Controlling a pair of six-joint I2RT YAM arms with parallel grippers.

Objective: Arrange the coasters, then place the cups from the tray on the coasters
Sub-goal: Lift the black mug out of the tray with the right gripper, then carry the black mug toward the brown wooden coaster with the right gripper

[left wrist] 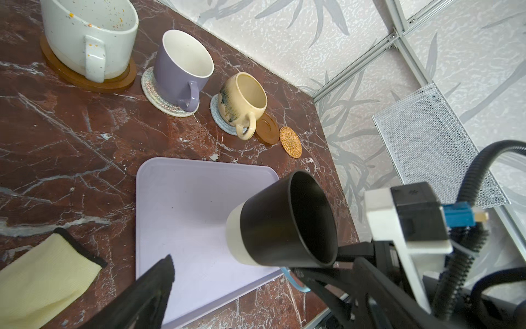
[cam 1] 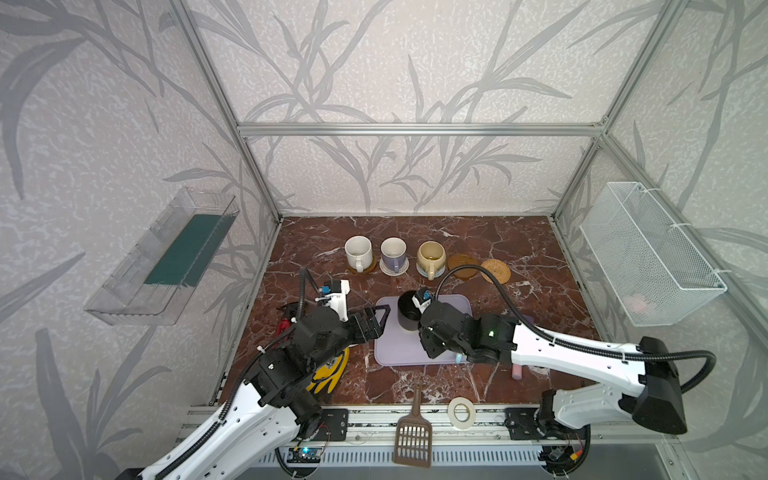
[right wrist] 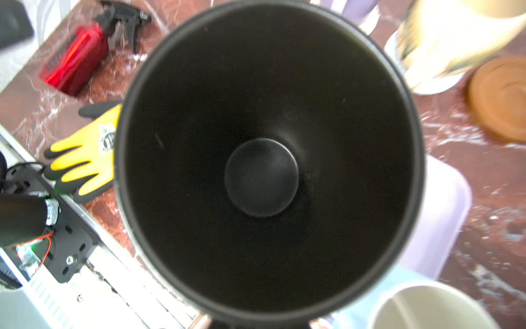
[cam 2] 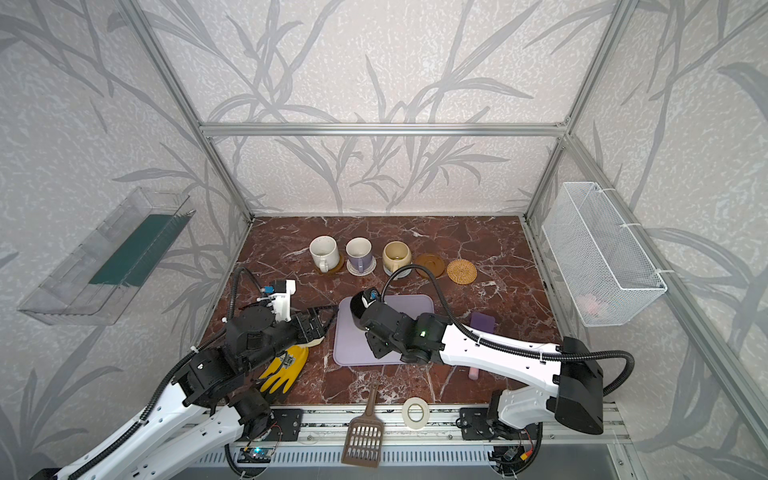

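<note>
Right tool [left wrist: 330, 259] clamped on the handle of the black cup [cam 1: 406, 316], over the far-left part of the tray [cam 1: 399, 353]. Left tool [cam 1: 379, 322] wide, empty, at the tray's left edge.

Bare amber coaster [cam 1: 462, 262] lies far-right of the held cup; right arm nearer.

Cups, five:
- off-white cup [cam 1: 358, 251], lavender cup [cam 1: 392, 253] and beige cup [cam 1: 431, 255] on coasters
- black cup held
- light blue cup [right wrist: 421, 304] on the tray

Coasters, five: three covered, the amber one and the rattan coaster [cam 1: 496, 271] bare.
</note>
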